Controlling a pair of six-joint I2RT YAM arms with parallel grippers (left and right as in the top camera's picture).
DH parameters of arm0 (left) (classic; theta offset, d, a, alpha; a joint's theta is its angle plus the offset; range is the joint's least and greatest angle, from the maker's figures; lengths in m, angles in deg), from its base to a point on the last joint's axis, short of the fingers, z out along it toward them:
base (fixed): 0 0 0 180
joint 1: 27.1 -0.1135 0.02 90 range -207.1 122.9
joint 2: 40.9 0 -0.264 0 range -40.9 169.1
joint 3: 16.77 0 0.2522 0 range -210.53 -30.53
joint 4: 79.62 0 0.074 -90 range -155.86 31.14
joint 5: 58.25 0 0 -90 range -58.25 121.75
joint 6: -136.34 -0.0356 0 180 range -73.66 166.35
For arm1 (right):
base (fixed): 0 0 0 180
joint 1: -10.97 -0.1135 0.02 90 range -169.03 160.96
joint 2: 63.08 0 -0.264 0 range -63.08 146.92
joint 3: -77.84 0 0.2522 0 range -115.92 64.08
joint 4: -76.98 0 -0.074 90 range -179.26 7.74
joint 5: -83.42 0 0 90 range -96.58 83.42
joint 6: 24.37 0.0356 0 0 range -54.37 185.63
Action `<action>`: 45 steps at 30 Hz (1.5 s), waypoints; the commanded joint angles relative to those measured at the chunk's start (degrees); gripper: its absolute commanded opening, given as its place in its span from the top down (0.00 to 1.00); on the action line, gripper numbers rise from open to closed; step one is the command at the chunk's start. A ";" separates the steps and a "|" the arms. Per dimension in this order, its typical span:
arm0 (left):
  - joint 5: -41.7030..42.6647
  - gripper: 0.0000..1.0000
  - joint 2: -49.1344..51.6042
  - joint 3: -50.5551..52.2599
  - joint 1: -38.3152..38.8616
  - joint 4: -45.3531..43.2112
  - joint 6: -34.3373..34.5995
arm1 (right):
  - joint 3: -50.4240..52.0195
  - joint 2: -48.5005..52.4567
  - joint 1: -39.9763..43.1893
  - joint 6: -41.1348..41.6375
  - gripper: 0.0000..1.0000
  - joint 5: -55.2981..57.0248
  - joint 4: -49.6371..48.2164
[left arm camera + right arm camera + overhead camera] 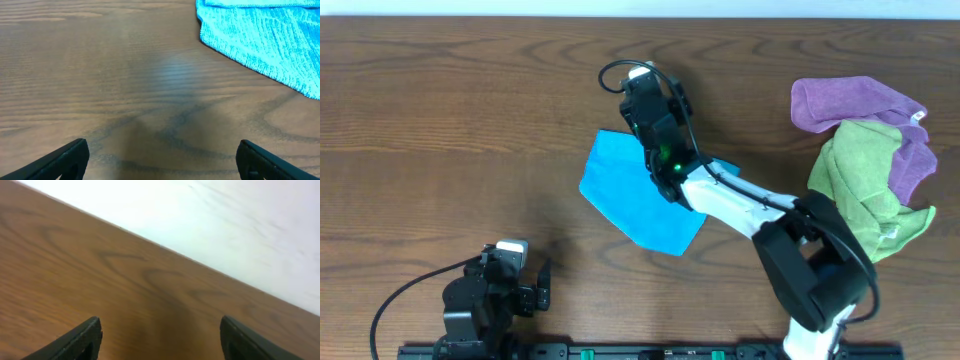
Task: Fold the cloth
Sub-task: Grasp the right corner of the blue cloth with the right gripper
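The sky-blue cloth [635, 195] lies flat on the wooden table near the middle, folded into a rough pentagon; part of it is hidden under my right arm. Its near corner shows at the top right of the left wrist view [260, 40]. My right gripper [642, 88] is open and empty, just beyond the cloth's far edge; its fingers [160, 340] frame bare table and the far table edge. My left gripper [542, 287] is open and empty near the front left, well short of the cloth; its fingers [160, 160] frame bare wood.
A purple cloth [850, 100] and a lime-green cloth [865, 195] lie heaped together at the right side of the table. A black rail [620, 352] runs along the front edge. A white wall [225, 225] lies beyond the far table edge.
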 commanded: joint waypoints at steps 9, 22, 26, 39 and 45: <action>-0.35 0.05 -0.37 0.85 0.28 2.54 -1.25 | -0.70 -16.24 4.90 22.36 0.17 -9.90 42.56; -0.37 0.05 -0.37 0.85 0.28 2.54 -1.22 | -0.61 -17.68 16.44 33.59 0.18 -39.12 60.02; -0.35 0.05 -0.37 0.85 0.28 2.54 -1.22 | -0.59 -17.57 16.81 29.24 0.18 -46.66 60.57; -0.35 0.05 -0.37 0.85 0.28 2.54 -1.22 | -0.59 -11.87 12.87 15.69 0.23 -42.32 68.13; -0.35 0.05 -0.37 0.85 0.28 2.56 -1.22 | -0.59 -12.48 13.66 28.55 0.26 -31.21 67.25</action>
